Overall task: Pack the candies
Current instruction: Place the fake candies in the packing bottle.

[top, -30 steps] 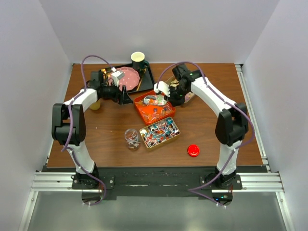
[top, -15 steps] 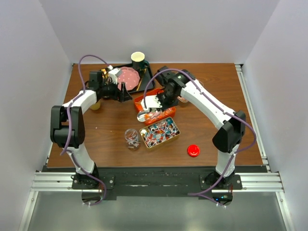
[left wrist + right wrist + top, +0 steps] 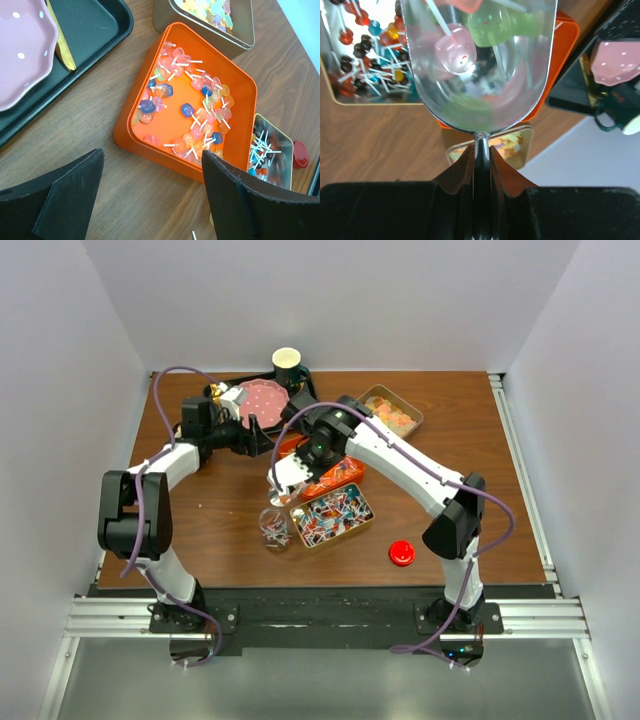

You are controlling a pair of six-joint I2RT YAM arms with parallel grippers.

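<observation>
Candies (image 3: 455, 52) in the steel scoop (image 3: 470, 112), handle (image 3: 481, 146) between right jaws.

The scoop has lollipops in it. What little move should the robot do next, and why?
Probably carry the scoop on to the clear jar and tip it. The right pincer is shut on its handle, pink and green lollipops lie in the bowl, and it hangs just short of the jar.

Left tool (image 3: 151, 170) spread wide; right tool (image 3: 480, 161) pinched tight
</observation>
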